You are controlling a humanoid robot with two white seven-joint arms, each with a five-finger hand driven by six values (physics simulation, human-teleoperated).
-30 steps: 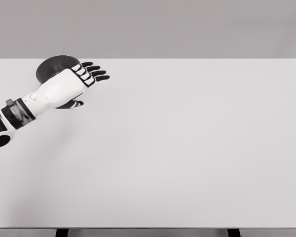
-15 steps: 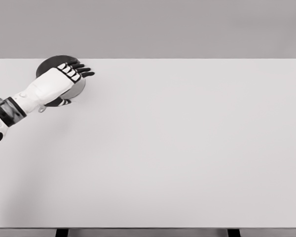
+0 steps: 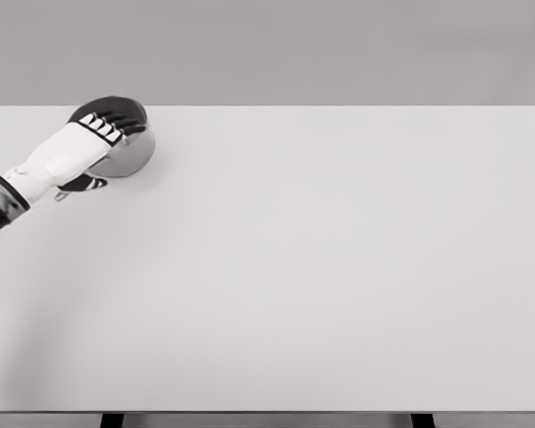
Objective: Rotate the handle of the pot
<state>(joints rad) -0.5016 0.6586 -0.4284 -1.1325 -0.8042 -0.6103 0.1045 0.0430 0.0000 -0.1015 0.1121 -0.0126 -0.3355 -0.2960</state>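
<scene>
A round grey metal pot (image 3: 132, 153) with a dark inside stands at the table's far left corner. My left hand (image 3: 111, 143) lies over it, its arm coming in from the left edge. The black-tipped fingers (image 3: 118, 119) stretch across the pot's dark opening, and the thumb (image 3: 87, 184) hangs lower, beside the pot's near-left wall. The fingers are close together; I cannot tell whether they grasp anything. A small grey piece (image 3: 61, 195) pokes out under the wrist; I cannot tell whether it is the handle. The hand hides most of the pot's left side.
The white table (image 3: 321, 267) runs wide to the right and toward me. Its far edge passes just behind the pot, and its left edge is close to my forearm.
My left hand has swung left and back, from right of the pot to over its opening. The pot's right wall, hidden before, now shows.
</scene>
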